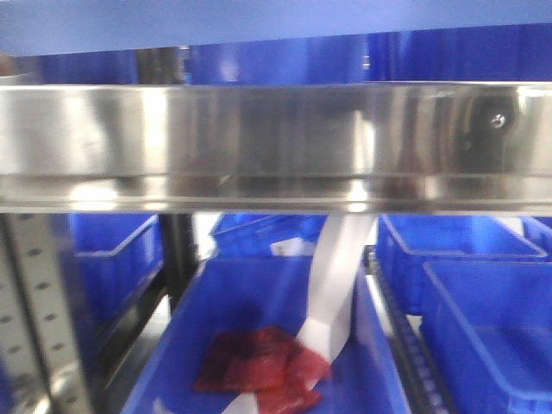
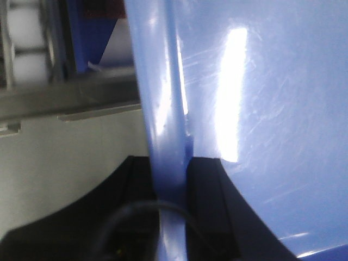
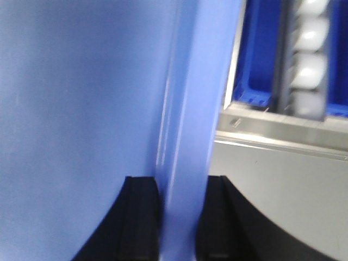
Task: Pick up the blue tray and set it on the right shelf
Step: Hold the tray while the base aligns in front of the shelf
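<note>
Pinching the blue tray point(image 2: 272, 109) by its flared rim with the left gripper point(image 2: 171, 171): black fingers point(image 2: 136, 185) narrowed to rim thickness, one on each side, touching the plastic. Same with the right gripper point(image 3: 182, 217): fingers point(image 3: 138, 217) closed down on the rim, with the tray wall filling 9 o'clock of that wrist view. In the front view, showing only as a pale blue band at 12 o'clock, just above the right shelf point(image 1: 276, 142) front rail, shiny steel running 9 to 3 o'clock. Cannot tell whether resting on the shelf or held clear of it. Below the rail at 6 o'clock: deep blue bin point(image 1: 233, 293) holding red packets point(image 1: 259, 366), with a white strip point(image 1: 336, 285) hanging into it. More blue bins point(image 1: 483, 302) at 4 o'clock. Grey perforated upright point(image 1: 34, 310) at 8 o'clock. White rollers point(image 3: 310, 49) at 1 o'clock in the right wrist view, blurred.
</note>
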Tool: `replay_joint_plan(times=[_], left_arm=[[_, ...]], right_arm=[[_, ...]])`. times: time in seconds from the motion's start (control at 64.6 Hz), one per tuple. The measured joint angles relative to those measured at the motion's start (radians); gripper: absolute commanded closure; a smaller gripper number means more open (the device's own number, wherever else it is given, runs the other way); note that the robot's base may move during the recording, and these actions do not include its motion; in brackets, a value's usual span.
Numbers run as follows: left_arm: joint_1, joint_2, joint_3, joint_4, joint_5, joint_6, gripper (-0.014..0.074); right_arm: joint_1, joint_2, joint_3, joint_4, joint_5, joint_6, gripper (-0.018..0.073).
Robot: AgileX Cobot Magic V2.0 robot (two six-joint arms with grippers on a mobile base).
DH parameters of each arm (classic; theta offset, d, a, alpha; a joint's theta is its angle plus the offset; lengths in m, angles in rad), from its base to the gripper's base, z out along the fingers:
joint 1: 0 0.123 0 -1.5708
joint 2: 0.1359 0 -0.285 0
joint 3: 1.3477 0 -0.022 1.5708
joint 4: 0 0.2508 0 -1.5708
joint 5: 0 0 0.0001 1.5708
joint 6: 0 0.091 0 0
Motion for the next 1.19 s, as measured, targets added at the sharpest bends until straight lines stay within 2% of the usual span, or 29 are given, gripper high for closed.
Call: replay_joint_plan(times=[1.193], left_arm=[[0.000,0.000,0.000,0.000,0.000,0.000,0.0645]], right_arm=[[0.000,0.000,0.000,0.000,0.000,0.000,0.0503]])
